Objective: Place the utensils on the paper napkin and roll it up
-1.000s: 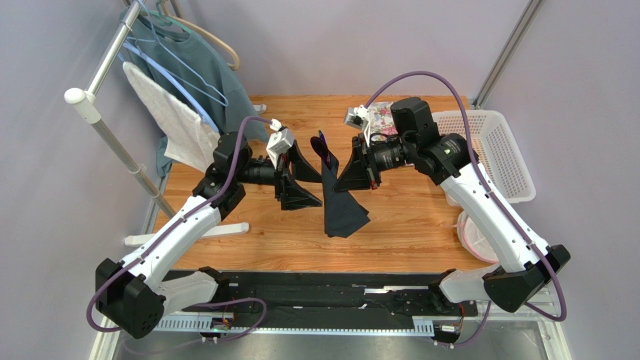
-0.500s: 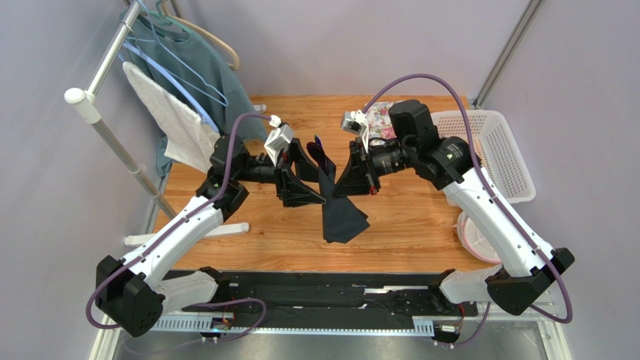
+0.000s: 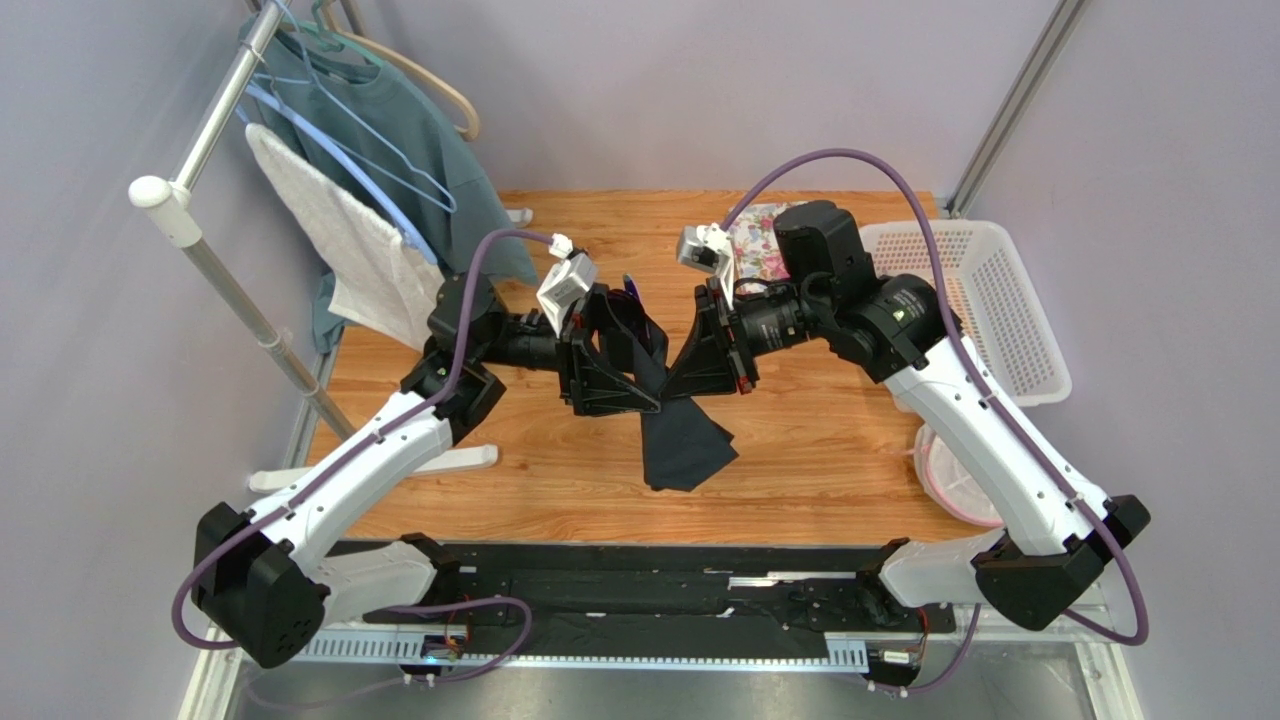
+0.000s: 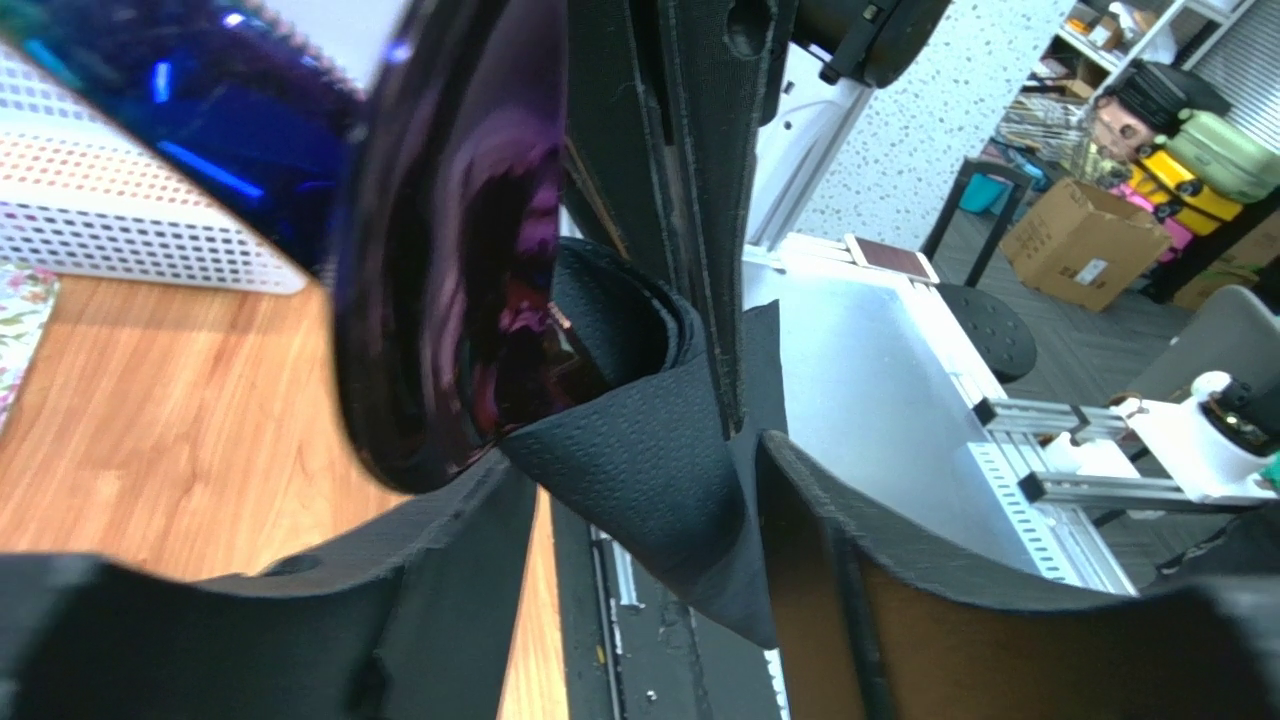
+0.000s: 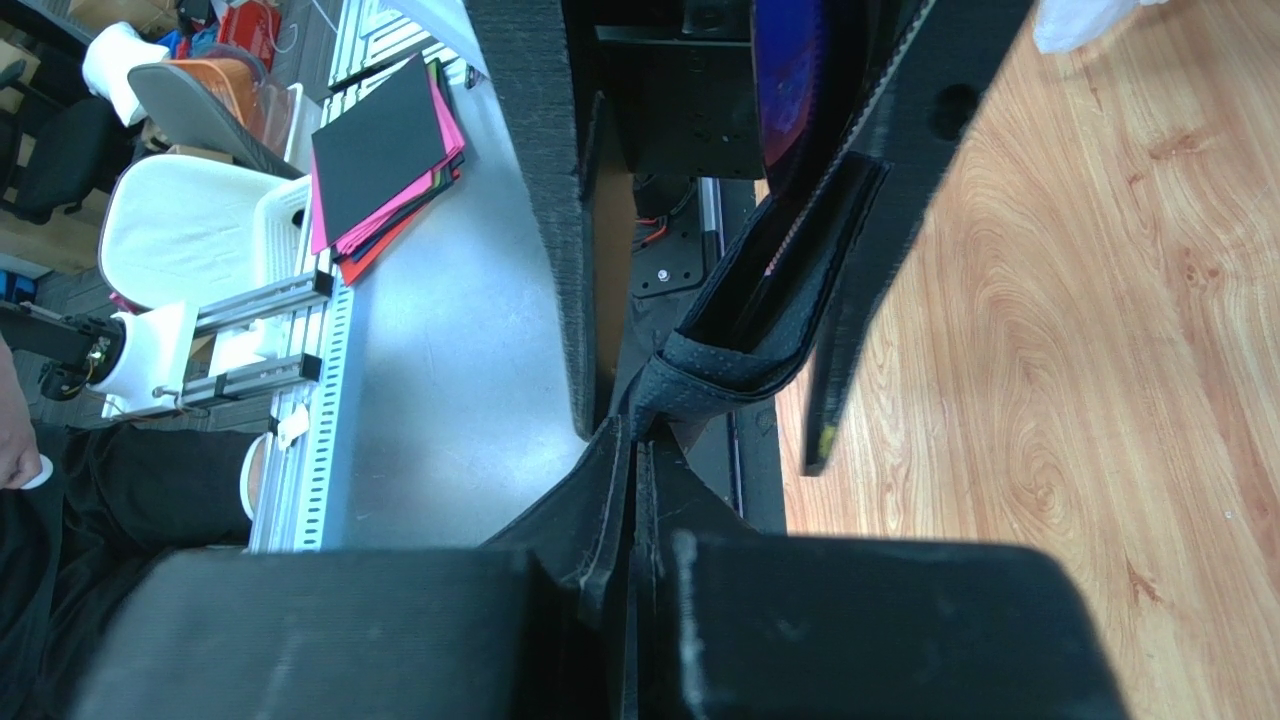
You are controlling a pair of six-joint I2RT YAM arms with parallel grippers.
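Dangling paper napkin in closed right pincer, left pincer half-spread around its rolled edge, wooden table below.

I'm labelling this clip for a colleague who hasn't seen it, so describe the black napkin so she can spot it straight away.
Find the wooden table and look to its middle. The napkin hangs there, pinched in the right end effector. It is a limp, plain black sheet, unlike the flowered mat behind it.
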